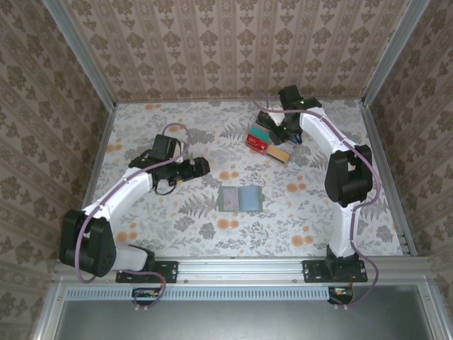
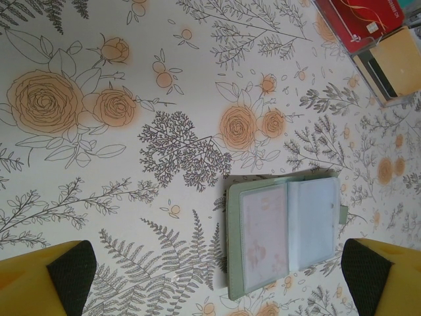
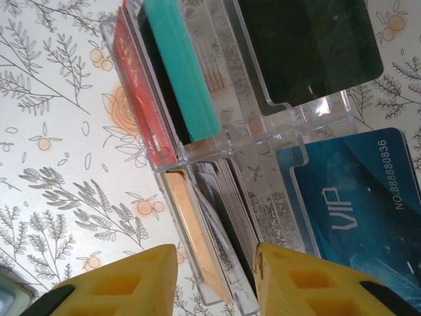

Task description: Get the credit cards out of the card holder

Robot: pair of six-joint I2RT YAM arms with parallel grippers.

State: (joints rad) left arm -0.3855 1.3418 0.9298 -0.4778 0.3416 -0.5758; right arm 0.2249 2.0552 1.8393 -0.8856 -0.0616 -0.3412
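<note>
Looking down on a white tabletop (image 1: 141,142) printed with orange roses and grey ferns, boxed in by damask-patterned wallpaper (image 1: 233,49). Finding the sage grey-green folding card holder (image 1: 239,200) lying open and flat at mid-table, both clear inner pockets facing up and appearing empty.

Finding the thin, many-coloured plastic credit cards (image 3: 355,197) well apart from it, toward the far right, sitting in a clear acrylic compartment tray (image 3: 276,125): red, teal, black, blue.

Poising the right gripper (image 3: 214,263) at one end of that tray, its yellow fingers (image 3: 131,283) set narrowly to either side of the slot with the tan-orange card (image 3: 191,237). Not yet gripping that card, merely straddling it.

Hanging the left gripper (image 2: 220,266) near the holder and pointing toward it, black-padded fingertips (image 2: 72,266) spread wide and carrying nothing.

Judging the step in hand as picking a card out of the tray. Doing it well means:
- closing the fingers only enough to grip the card;
- rising straight up, clear of the acrylic walls, to avoid dragging the light tray;
- checking both pockets before calling the holder filled;
- keeping the left arm ready for pinning the holder against any sticking card.
</note>
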